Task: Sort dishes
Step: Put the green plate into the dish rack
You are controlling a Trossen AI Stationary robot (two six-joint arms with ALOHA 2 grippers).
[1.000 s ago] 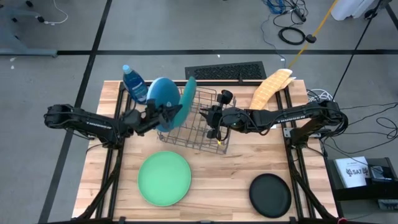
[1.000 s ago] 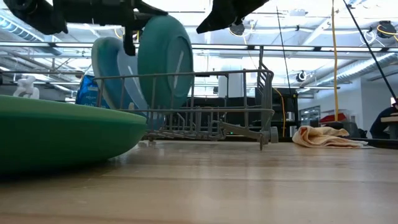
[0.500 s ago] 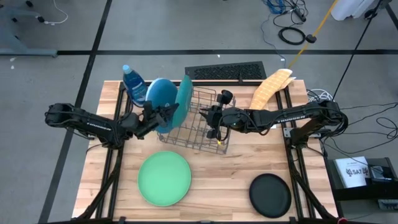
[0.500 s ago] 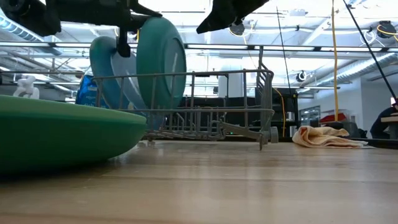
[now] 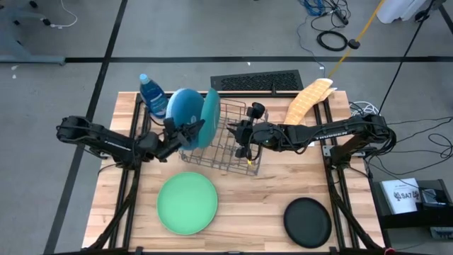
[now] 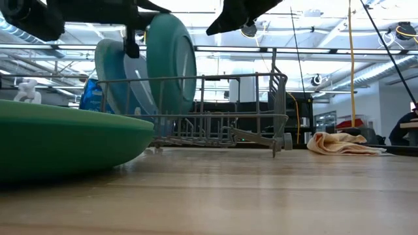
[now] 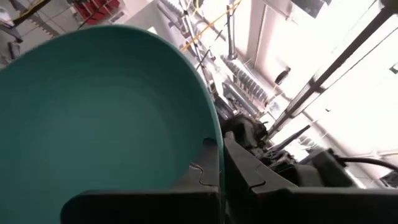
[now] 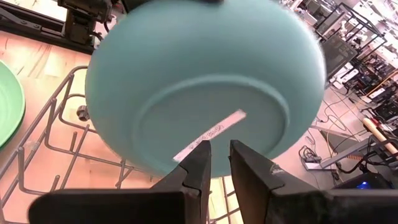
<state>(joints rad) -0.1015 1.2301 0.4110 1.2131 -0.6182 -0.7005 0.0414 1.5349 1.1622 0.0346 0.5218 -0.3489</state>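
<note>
The left tool (image 5: 192,130) is clenched on the rim of a round teal plastic plate (image 5: 210,117), held upright in the grey wire rack (image 5: 237,152) near the tabletop's (image 5: 248,212) far edge. The right tool (image 5: 237,139), fingers slightly parted and empty, hovers over the rack.

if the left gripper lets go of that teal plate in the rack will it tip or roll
Probably neither. The teal plate stands on edge between the wire rack bars, beside the blue plate. It looks stiff and light, gripped at its rim by the left gripper. Its round edge might rock slightly.
</note>
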